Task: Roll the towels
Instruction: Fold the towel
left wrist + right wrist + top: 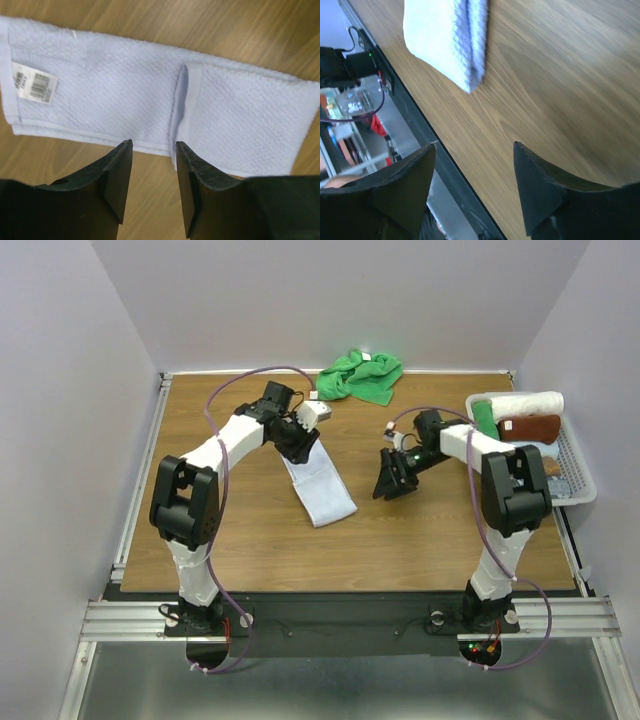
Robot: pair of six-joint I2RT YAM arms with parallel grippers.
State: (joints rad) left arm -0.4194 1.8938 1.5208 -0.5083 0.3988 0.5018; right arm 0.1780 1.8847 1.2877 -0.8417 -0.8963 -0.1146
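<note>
The pale bluish-white towel (325, 492) lies as a long folded strip on the table, left of centre. In the left wrist view the towel (115, 90) shows a barcode label (34, 85) at one end and a flap (240, 120) folded over at the other. My left gripper (298, 443) hovers over the strip's far part. It is open and empty (152, 150), fingertips at the towel's edge. The bright green towel (362, 375) lies crumpled at the back. My right gripper (388, 485) is open and empty (475, 150), right of the strip, whose near end (445, 35) shows.
A white basket (575, 465) at the right edge holds a cream-white roll (528, 402), a brown roll (530, 427) and a green roll (484, 418). The table's dark front edge (415, 115) is near the right gripper. Walls enclose the back and sides.
</note>
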